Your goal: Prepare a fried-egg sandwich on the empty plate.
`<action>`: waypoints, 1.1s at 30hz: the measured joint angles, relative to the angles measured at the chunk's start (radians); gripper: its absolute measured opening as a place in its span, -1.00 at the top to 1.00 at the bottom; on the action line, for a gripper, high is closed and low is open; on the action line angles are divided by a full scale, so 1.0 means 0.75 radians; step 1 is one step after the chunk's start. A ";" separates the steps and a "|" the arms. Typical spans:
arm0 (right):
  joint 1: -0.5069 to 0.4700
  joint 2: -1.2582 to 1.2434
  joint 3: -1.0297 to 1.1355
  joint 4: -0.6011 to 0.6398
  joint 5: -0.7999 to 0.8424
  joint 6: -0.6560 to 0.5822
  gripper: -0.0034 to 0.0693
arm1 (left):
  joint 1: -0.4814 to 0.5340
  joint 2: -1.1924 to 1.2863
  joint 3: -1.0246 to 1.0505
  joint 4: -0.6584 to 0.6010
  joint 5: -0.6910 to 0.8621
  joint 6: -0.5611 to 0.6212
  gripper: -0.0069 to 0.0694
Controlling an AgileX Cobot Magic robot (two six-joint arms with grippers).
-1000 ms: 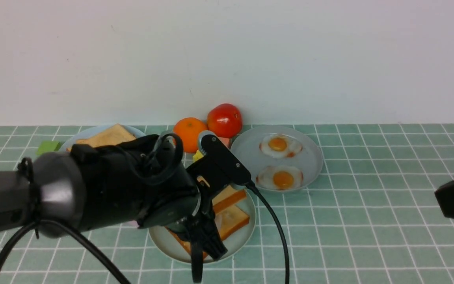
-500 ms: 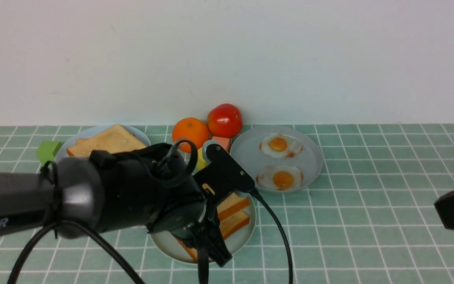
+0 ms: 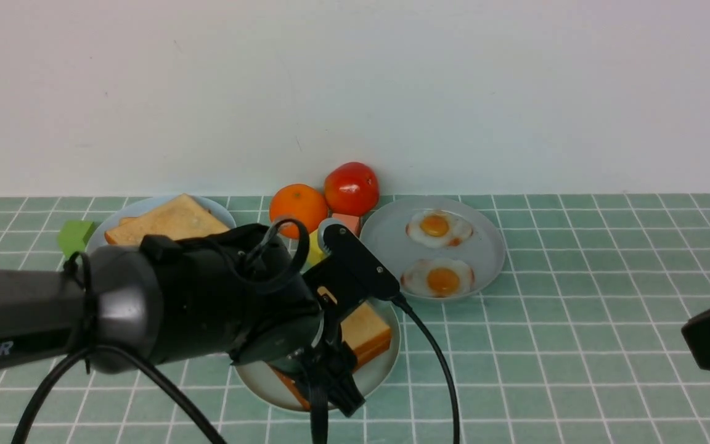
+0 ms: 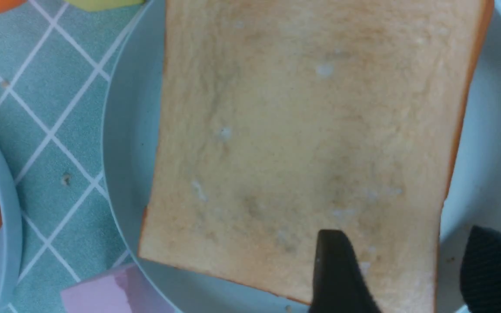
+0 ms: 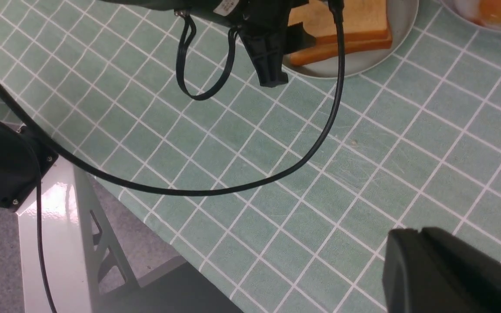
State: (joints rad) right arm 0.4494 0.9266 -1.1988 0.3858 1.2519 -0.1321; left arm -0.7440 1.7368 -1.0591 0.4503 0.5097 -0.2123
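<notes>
Jaws on the left gripper (image 4: 407,269) are spread apart over the upper toast slice (image 4: 302,143), which is sitting stacked on a lower slice (image 5: 342,51) on the pale green plate (image 4: 489,143). The right gripper's are nearly closed. Past that on the desk (image 3: 552,351), two fried eggs (image 3: 443,280) lie on the grey-blue plate (image 3: 386,237), with a tomato (image 3: 351,188) and an orange (image 3: 297,206) just beside it.

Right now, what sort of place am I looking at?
Probably a robot test bench dressed as a play kitchen: a robot arm reaches over a plate of toast, beside imitation-looking fried eggs, on a checked cloth-like surface.
</notes>
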 joint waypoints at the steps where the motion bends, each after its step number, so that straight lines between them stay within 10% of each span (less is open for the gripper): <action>1: 0.000 0.000 0.000 0.000 0.000 0.000 0.77 | 0.000 -0.001 0.000 -0.002 0.000 0.000 -0.26; 8: 0.000 -0.026 0.000 -0.013 0.005 0.000 0.76 | 0.000 -0.207 0.004 -0.206 0.004 0.000 -0.19; 17: 0.000 -0.224 0.022 -0.162 0.013 0.094 0.80 | 0.000 -0.993 0.193 -0.467 -0.127 0.000 0.85; 33: 0.000 -0.871 0.567 -0.525 -0.267 0.536 0.91 | 0.000 -1.990 1.128 -0.515 -0.661 -0.070 0.85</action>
State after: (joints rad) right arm 0.4494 0.2730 -0.7733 -0.0078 1.0517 0.2698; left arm -0.7440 0.2447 -0.2133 0.0641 0.0139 -0.2651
